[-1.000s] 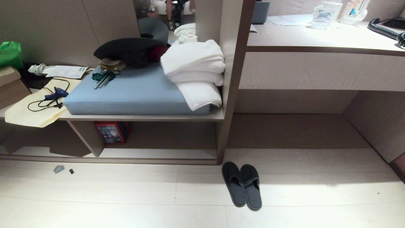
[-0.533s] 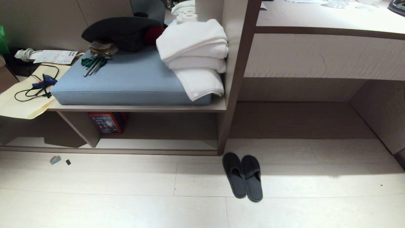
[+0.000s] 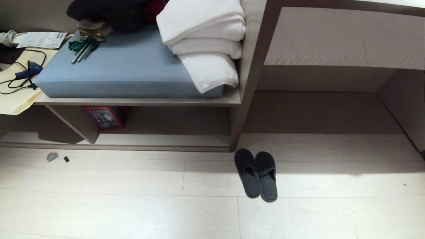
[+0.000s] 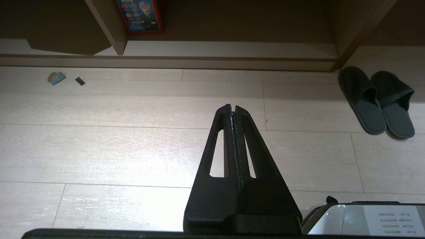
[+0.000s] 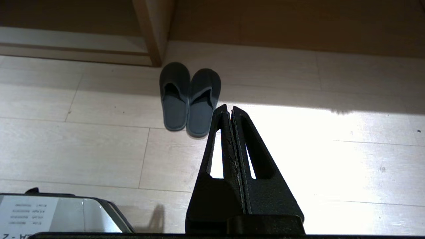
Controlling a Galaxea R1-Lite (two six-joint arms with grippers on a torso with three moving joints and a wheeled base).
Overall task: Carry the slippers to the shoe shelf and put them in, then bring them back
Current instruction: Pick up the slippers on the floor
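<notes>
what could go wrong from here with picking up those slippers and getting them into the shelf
1. The slippers lie side by side and touching on the floor, so one gripper may lift only one of them.
2. The left gripper and right gripper are both shut; they must open before any grasp.
3. The shoe shelf is low, under a bench board, and its upright post stands right by the slippers' toes: collision risk.

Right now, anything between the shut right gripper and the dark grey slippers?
Nothing: only bare pale plank floor separates right gripper from the dark grey slippers, per the right wrist view.
</notes>
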